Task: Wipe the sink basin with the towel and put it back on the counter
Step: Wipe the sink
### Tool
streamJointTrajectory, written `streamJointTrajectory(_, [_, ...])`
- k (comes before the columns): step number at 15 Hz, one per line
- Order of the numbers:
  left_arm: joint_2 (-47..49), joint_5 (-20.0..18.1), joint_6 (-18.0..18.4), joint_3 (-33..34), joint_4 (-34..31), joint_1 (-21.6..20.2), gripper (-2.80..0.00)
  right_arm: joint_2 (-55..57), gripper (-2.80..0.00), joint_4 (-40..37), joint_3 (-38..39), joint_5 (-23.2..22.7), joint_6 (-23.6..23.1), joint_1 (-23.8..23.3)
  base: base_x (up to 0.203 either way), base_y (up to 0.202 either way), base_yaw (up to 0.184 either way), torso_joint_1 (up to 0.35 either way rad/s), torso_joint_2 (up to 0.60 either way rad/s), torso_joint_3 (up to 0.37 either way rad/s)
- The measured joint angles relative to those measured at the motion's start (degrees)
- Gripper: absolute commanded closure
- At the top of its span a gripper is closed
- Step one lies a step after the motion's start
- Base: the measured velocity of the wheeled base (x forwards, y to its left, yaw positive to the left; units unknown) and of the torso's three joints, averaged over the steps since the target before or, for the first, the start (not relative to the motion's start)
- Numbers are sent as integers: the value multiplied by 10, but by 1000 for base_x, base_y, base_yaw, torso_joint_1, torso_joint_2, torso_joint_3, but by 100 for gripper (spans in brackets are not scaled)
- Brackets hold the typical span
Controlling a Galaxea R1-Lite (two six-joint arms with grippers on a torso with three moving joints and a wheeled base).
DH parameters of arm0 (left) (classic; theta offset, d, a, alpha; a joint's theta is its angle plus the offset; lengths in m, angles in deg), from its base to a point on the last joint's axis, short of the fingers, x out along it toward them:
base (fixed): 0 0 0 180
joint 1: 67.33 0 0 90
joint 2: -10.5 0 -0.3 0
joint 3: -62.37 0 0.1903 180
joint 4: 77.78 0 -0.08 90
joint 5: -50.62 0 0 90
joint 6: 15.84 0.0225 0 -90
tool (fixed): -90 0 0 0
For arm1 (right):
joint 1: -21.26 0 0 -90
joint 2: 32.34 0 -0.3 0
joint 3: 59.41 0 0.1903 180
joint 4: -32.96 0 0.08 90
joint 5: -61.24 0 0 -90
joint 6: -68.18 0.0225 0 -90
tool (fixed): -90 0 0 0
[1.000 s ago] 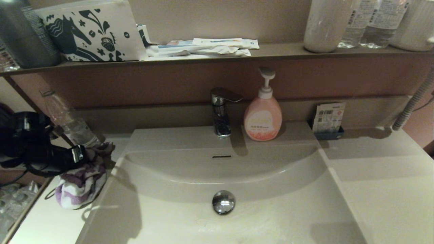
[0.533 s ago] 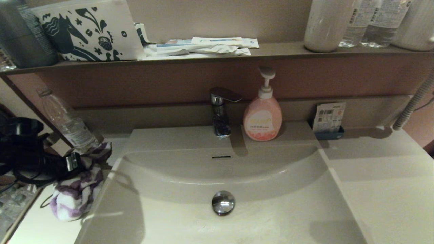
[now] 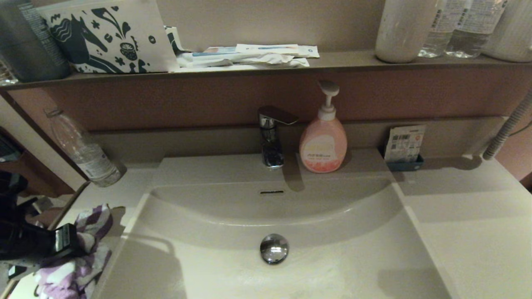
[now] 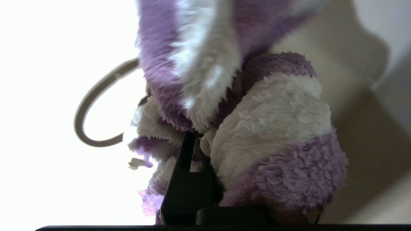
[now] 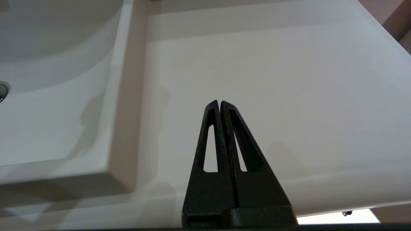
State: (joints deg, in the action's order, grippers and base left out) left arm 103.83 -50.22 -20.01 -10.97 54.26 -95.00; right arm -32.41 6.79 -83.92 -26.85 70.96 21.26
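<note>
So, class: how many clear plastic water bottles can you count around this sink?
3. One bottle leans on the counter's left back corner; two stand on the shelf at right. Others may be hidden.

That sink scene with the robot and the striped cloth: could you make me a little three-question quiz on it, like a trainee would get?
1. True or false: the left gripper is shut on the towel.
2. Where is the towel? A) in the sink basin B) over the counter left of the basin C) on the shelf
3. Fill in: the pink soap bottle stands to the ____ of the faucet in the head view.

Key: 1 true. 2 B. 3 right.
</note>
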Motion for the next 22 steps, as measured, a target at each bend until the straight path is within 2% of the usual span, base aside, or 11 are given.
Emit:
streamJointTrajectory(4, [-10,-2,-5,11,51,46,0,0,0,0,0,0,0,0,0,0,0,0,0,0])
streamJointTrajectory(7, [16,0,-20,-13,70,74,0,0,0,0,0,0,0,0,0,0,0,0,0,0])
streamJointTrajectory(15, [169,7,-93,-223,73,146,0,0,0,0,0,0,0,0,0,0,0,0,0,0])
streamJointTrajectory(22, [244,7,-99,-352,72,163,0,0,0,0,0,0,0,0,0,0,0,0,0,0])
